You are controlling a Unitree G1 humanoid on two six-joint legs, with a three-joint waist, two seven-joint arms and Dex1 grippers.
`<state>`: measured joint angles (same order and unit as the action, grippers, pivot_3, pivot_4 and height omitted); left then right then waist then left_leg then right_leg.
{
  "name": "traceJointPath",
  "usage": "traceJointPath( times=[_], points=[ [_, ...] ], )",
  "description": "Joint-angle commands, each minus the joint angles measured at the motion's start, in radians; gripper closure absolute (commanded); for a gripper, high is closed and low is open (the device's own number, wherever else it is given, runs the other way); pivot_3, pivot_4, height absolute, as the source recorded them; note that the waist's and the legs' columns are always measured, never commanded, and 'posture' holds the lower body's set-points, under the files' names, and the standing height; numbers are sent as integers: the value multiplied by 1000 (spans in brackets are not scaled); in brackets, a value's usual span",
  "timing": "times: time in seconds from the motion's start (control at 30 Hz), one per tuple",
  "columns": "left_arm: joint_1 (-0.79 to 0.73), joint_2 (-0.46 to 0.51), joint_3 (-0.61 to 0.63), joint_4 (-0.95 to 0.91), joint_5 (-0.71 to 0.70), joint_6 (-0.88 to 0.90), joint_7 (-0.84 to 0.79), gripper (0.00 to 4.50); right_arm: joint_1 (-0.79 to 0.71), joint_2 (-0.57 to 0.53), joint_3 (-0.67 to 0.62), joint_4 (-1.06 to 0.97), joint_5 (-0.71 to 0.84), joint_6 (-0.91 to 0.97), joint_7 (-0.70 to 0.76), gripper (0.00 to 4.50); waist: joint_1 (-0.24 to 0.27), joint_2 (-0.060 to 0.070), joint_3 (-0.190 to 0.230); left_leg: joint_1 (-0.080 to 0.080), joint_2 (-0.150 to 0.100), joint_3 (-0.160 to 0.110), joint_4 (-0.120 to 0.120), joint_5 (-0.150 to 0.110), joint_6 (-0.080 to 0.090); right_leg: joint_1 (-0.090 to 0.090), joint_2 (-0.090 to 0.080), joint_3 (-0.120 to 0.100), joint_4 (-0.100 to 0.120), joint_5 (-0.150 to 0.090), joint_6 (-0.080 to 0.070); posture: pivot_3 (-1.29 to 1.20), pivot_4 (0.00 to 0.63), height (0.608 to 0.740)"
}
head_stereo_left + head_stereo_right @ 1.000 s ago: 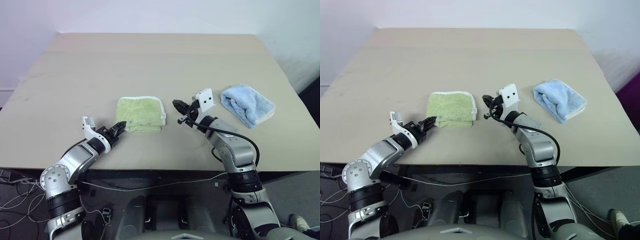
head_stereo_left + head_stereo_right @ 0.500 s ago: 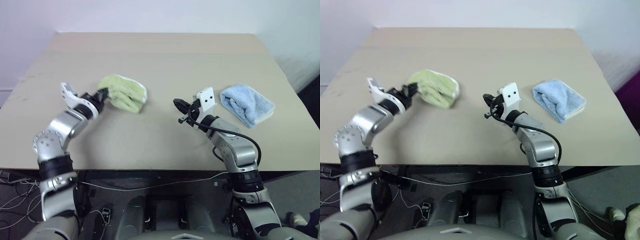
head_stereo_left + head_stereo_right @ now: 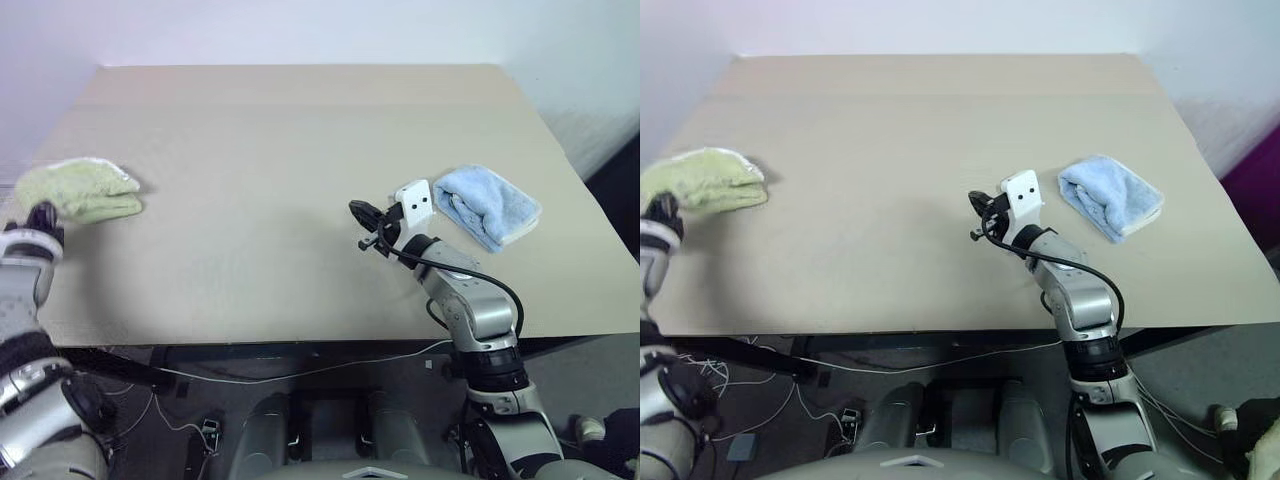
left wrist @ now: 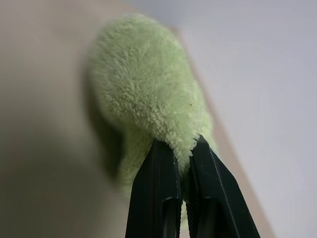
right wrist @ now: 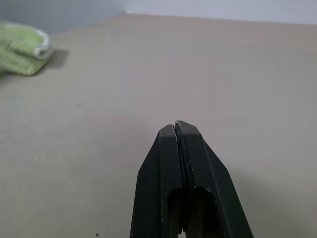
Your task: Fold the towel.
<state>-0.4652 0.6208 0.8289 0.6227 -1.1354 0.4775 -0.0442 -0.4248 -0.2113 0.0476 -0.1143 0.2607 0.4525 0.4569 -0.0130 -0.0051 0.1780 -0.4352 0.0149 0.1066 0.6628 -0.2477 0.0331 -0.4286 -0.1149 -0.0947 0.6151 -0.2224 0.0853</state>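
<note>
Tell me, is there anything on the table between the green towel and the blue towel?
Just the shut right gripper; otherwise bare table between green towel and blue towel, in the left eye view.

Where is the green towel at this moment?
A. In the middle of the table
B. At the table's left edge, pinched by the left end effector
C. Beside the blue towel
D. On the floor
B: the green towel sits at the table's left edge, pinched by the left end effector.
</note>
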Motion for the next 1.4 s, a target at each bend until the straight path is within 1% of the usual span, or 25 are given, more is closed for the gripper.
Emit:
traceJointPath(
  times=[0.03,0.1,0.13,0.17,0.33,0.47,0.53,0.7,0.83,0.87,0.93,0.97,1.0,1.03,1.1,1.13,1.2,1.3,1.4],
  points=[
    [67,-61,45,-172,-40,38,45,4488,-8,0,-2,-37,17,-7,10,4500,4,-3,0,0,0,0,0,-1,-1,0,-1,0,0,0,0,0,150,740],
    [111,-113,62,-243,-65,54,80,4488,-18,0,3,-25,17,-8,19,4500,5,-6,-1,0,0,-2,0,-1,-2,0,-3,-1,0,0,0,0,150,740],
    [127,-134,68,-271,-75,59,96,3931,-23,1,5,-18,17,-9,24,4500,2,-6,-1,0,0,-2,0,-1,-2,0,-4,-1,0,0,0,0,150,740],
    [143,-156,76,-299,-89,62,111,3658,-28,1,8,-11,16,-9,29,4500,0,-6,-1,0,0,-2,0,-1,-2,0,-4,-1,0,0,-1,0,150,740],
    [191,-229,103,-417,-148,65,168,1971,-41,9,24,14,12,-12,51,4500,-3,-6,-1,0,0,-2,0,-1,-2,0,-3,0,0,0,-1,0,150,740],
    [218,-245,99,-475,-181,71,196,567,-48,18,33,25,12,-12,57,4500,-4,-6,-1,0,0,-1,0,-1,-2,0,-3,0,0,0,-1,0,150,740],
    [227,-251,96,-502,-202,74,210,9,-49,22,37,28,10,-12,59,4500,-4,-6,-1,0,0,-1,0,-1,-2,0,-3,0,0,0,-1,0,150,740],
    [237,-304,9,-649,-271,134,295,9,-55,29,42,33,8,-12,60,4500,4,-6,-2,0,0,-2,0,-1,-2,0,-4,-1,0,0,-1,0,150,740],
    [213,-361,-108,-763,-315,171,360,9,-69,36,39,40,8,-16,56,4500,2,-7,-2,0,0,-2,1,-1,-2,1,-3,-1,0,1,-1,0,150,740],
    [197,-378,-163,-796,-312,188,376,9,-69,36,35,41,8,-18,56,4500,2,-7,-2,0,0,-2,1,-1,-2,0,-3,-1,0,1,-1,0,150,740],
    [150,-387,-290,-843,-251,221,372,9,-71,37,26,45,8,-22,51,4500,5,-7,-2,0,0,-2,1,-1,-1,1,-3,-1,0,1,-1,0,150,740],
    [129,-380,-339,-846,-218,237,365,9,-71,39,24,48,7,-24,47,4500,6,-7,-2,0,-1,-2,1,0,1,1,-2,-1,0,1,-1,0,150,740],
    [116,-367,-360,-838,-204,244,356,9,-75,46,28,51,3,-25,40,4500,5,-7,-2,0,-1,-2,1,1,1,1,-1,-1,0,1,-1,0,150,740],
    [100,-334,-409,-831,-140,254,326,9,-76,51,30,53,0,-28,35,4500,2,-7,-2,0,-1,-1,1,1,1,1,-1,-1,0,1,-1,0,150,740],
    [63,-205,-601,-816,108,236,182,9,-76,58,24,51,0,-32,20,4500,-4,-6,-1,0,-1,-1,1,1,1,1,1,-1,0,1,-1,0,150,740],
    [52,-164,-661,-805,189,223,129,9,-76,61,22,51,0,-34,13,4500,-6,-5,-1,0,0,0,0,1,1,0,3,-1,0,0,-1,0,150,740],
    [41,-64,-812,-744,414,101,-15,9,-71,62,5,52,0,-43,-6,4500,-6,-4,-2,0,1,1,-2,2,0,-1,4,0,0,0,-1,0,150,740],
    [32,0,-919,-629,640,-88,-161,9,-62,58,-30,58,-1,-60,-40,4500,-4,-4,-2,0,1,3,-3,2,-1,-3,4,1,0,0,-2,0,150,740],
    [34,-11,-913,-515,729,-228,-253,9,-55,58,-55,69,-5,-76,-72,4500,-2,-4,-2,-3,1,3,-3,0,-4,-6,3,1,0,0,-2,0,150,740]
  ],
)
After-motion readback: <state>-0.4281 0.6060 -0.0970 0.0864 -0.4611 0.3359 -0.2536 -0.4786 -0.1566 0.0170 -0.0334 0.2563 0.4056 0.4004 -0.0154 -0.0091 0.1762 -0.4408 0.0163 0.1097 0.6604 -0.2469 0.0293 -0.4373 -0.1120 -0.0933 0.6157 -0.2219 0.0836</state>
